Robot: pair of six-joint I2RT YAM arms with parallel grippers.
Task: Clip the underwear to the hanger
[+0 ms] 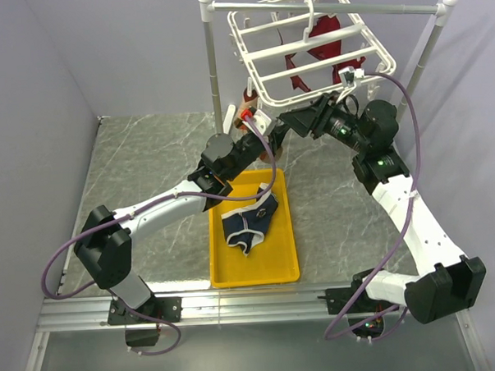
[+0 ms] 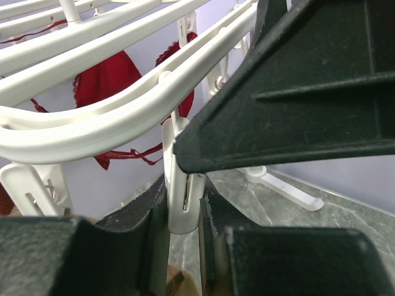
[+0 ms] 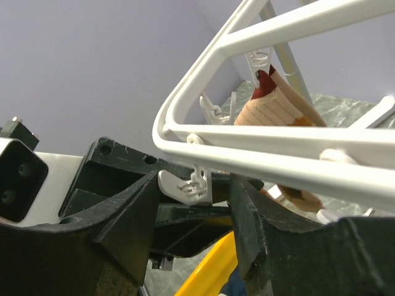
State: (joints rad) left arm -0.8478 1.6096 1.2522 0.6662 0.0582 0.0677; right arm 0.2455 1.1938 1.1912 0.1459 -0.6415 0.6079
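The one container is a yellow tray (image 1: pixel 255 267), lying on the grey marbled table (image 1: pixel 148 157) just toward 6 o'clock from the centre of the top view. In it, about the middle, lies the underwear (image 1: pixel 249 221), crumpled, with its white trim showing. No gripper touches it.

The hanger (image 1: pixel 307 43) hangs tilted at 12 to 1 o'clock, from the crossbar of a white pole stand (image 1: pixel 212 64). A dark red garment (image 1: pixel 323 38) hangs beneath its bars.

Both arms reach up toward the hanger's 7 o'clock corner. In the left wrist view, the left gripper (image 2: pixel 183 213) has its fingers (image 2: pixel 151 234) pressed in on either side of a white clip (image 2: pixel 183 197) that dangles from the hanger's outer rail. It is pinching that clip low down. The black bulk at 1 to 3 o'clock there looks like part of the other arm's gripper.

In the right wrist view, the right gripper (image 3: pixel 194 206) has its fingers (image 3: pixel 247 216) spread. A hanging clip (image 3: pixel 191 184) under the hanger's rounded corner sits in the gap between them. I cannot tell whether either finger touches it, or whether it is the same clip the left one pinches. At 2 o'clock in that view, a tan-and-cream cloth (image 3: pixel 274 111) hangs beyond the rail.
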